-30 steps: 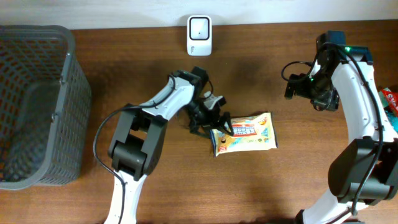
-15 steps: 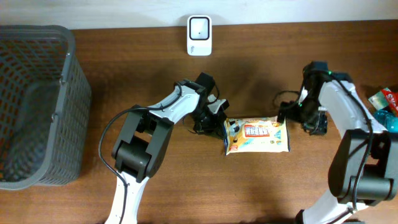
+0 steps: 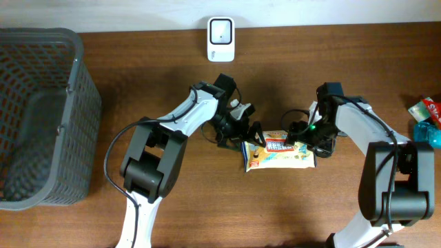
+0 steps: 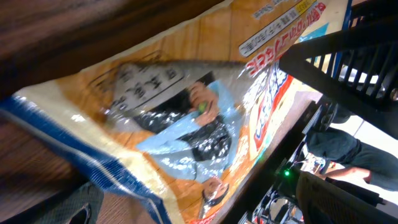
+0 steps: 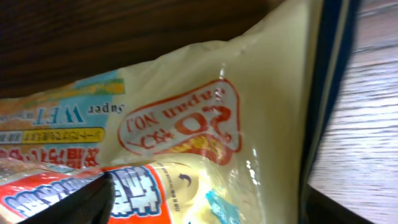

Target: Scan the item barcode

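One wet-wipes pack: lies flat on the table, printed face up, a little right of centre. Its long side runs left to right.
One scanner: white, at the middle of the far edge, well apart from the pack.
One mesh basket: dark, standing at the left edge.
Two other items: a red packet and a blue item, close together at the right edge. Both are cropped too far to identify.
Two arms: both are low over the table, with their wrists facing each other across the pack.
Left arm: rises from the near edge, folds at the elbow, then reaches rightward and down to the pack's left end.
Left gripper: the fingers are spread wide and released. In the wrist view the pack's end lies between them.
Right arm: rises near the near right corner, bends leftward, and comes down at the pack's right end.
Right gripper: the fingers stand apart on either side of the pack's right end. The pack fills the wrist view, and it cannot be told whether the pads press on it.
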Robot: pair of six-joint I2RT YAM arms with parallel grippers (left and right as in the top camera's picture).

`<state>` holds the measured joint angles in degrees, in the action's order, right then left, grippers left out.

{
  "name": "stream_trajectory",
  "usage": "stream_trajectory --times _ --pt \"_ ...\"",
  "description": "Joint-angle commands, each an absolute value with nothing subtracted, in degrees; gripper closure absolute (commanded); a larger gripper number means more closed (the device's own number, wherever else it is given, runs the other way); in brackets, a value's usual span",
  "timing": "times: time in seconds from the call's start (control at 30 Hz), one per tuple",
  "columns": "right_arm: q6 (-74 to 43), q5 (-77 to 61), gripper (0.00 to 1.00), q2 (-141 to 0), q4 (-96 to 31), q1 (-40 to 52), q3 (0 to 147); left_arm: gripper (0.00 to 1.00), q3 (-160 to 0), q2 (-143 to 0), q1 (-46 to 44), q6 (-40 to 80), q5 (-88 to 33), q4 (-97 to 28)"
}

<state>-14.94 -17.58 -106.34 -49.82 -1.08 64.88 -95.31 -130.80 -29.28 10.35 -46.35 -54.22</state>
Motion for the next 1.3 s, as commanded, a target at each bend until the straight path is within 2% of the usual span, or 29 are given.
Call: stream_trajectory --times 0.0,0.07,0.17,0.23,0.3,0.37,0.4,0.43,0.47,0.57,0.63,0.77,0.83,0.93,0.97,1.03,1.27 --pt "-15.75 -23.77 0.18 -106.28 -48.99 -0.69 64.29 0.01 -90.02 -135.04 -30.94 9.41 -37.74 -49.82" --pt "-15.7 -24.8 0.18 -106.28 -49.06 -0.71 64.29 0.0 -89.23 -135.04 -30.96 9.85 -37.71 -48.36" --pt "-15.29 -26.68 0.18 -106.28 -49.69 -0.69 64.29 0.16 -89.17 -135.04 -31.0 9.82 -37.71 -47.44" --pt "-14.87 -26.35 0.19 -106.28 -50.04 -0.71 64.31 0.42 -89.17 -135.04 -31.03 9.82 -37.69 -46.44" --pt "-14.83 -24.73 0.18 -106.26 -50.7 -0.75 65.17 0.73 -89.19 -135.04 -30.96 9.8 -37.67 -46.06" --pt "-13.74 -22.96 0.18 -106.26 -52.86 -0.75 67.07 0.96 -89.19 -135.0 -30.79 9.82 -37.71 -46.09" --pt "-13.76 -19.38 0.18 -106.26 -55.96 -0.75 69.45 1.0 -89.36 -134.98 -30.59 9.82 -37.74 -46.17" --pt "-13.78 -17.23 0.14 -106.21 -57.74 -0.75 71.2 1.0 -89.89 -134.98 -30.44 9.82 -37.71 -46.63" --pt "-13.8 -14.79 0.04 -106.21 -59.46 -0.75 73.3 1.0 -91.13 -134.87 -29.89 9.78 -37.65 -48.07" --pt "-13.8 -8.21 0.02 -106.21 -62.59 -0.82 78.98 1.0 -96.62 -133.43 -26.81 9.78 -33.63 -54.68" --pt "-13.8 -4.05 0.02 -106.21 -62.28 -0.82 81.73 1.0 -103.09 -131.0 -24.36 9.78 -24.77 -60.73" --pt "-13.82 -2.31 0.02 -106.24 -58.59 -0.8 81.97 1.0 -114.65 -126.08 -22.24 9.8 -5.41 -69.19" --pt "-13.82 -2.31 0.02 -106.24 -56.18 -0.8 81.97 1.0 -121.27 -123.85 -21.96 9.8 11.75 -73.82" --pt "-13.82 -2.31 0.02 -106.24 -55.42 -0.8 81.97 1.0 -124.99 -122.74 -21.96 9.8 29.3 -76.66" --pt "-13.8 -2.31 0.02 -106.24 -55.42 -0.8 81.97 1.0 -125.19 -122.63 -21.96 9.8 39.18 -77.06" --pt "-13.8 -2.31 0.02 -106.24 -55.44 -0.8 81.97 1.0 -125.1 -122.65 -21.93 9.8 49.04 -77.41" --pt "-13.8 -2.31 0.02 -106.24 -55.42 -0.8 81.97 1.0 -117.49 -122.78 -22.11 9.41 50.98 -77.21"
